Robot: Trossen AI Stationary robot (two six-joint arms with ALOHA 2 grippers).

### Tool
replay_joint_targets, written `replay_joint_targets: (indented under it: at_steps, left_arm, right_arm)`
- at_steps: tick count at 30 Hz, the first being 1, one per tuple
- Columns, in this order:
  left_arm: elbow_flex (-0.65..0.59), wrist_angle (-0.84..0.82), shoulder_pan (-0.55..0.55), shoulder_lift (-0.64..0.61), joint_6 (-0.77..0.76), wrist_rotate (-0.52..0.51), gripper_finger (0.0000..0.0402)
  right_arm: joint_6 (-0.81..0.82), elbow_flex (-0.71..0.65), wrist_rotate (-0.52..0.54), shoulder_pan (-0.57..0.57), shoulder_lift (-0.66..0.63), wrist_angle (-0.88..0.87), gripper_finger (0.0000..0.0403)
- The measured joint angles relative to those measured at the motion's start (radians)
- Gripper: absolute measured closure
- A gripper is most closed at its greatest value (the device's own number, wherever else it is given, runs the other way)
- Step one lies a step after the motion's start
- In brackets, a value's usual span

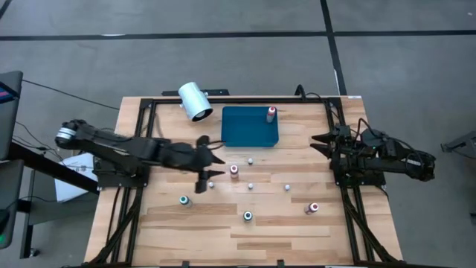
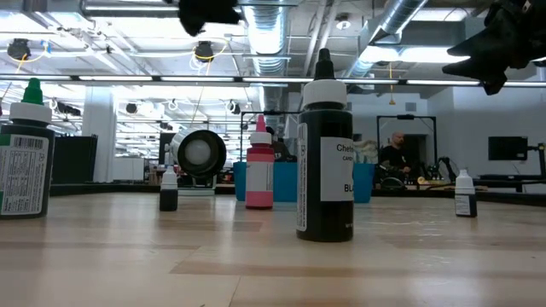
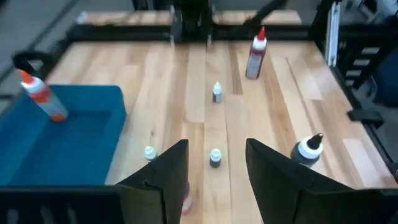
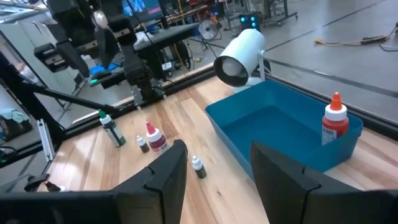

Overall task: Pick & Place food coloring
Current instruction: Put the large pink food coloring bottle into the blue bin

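Several small food coloring bottles stand upright on the wooden table: a red-topped one (image 1: 234,170) at mid-table, another (image 1: 313,208) at the near right, a green-topped one and a black-topped one near the front, and tiny white-capped ones (image 1: 251,186). One red-topped bottle (image 1: 271,113) stands in the blue tray (image 1: 245,130). My left gripper (image 1: 217,160) is open and empty, raised above the table just left of the mid-table red bottle (image 3: 185,194). My right gripper (image 1: 318,141) is open and empty, held up at the table's right side.
A big white cylinder (image 1: 195,101) lies at the far edge, left of the tray. Dark frame rails run along the table's left, right and far sides. A dark bottle with a black top (image 2: 324,153) stands close to the low camera. A person (image 2: 394,158) is far behind the table.
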Motion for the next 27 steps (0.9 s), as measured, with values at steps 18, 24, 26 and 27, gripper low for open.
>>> replay_joint_targets:
  at_steps: [18,24,26,27]
  left_arm:
    - [0.126,-0.109,0.080,0.259,-0.080,0.060,0.0248]
    - [0.126,-0.114,0.079,0.259,-0.077,0.071,0.0248]
    - [0.126,-0.119,0.079,0.259,-0.080,0.071,0.0248]
    - [0.126,-0.120,0.079,0.259,-0.079,0.071,0.0248]
  right_arm:
    - [-0.004,0.000,-0.004,0.000,0.000,0.001,0.0238]
    - [-0.003,0.000,-0.004,0.000,0.000,0.001,0.0241]
    - [-0.003,0.000,-0.004,0.000,0.000,0.001,0.0241]
    - [-0.003,0.000,-0.004,0.000,0.000,0.001,0.0241]
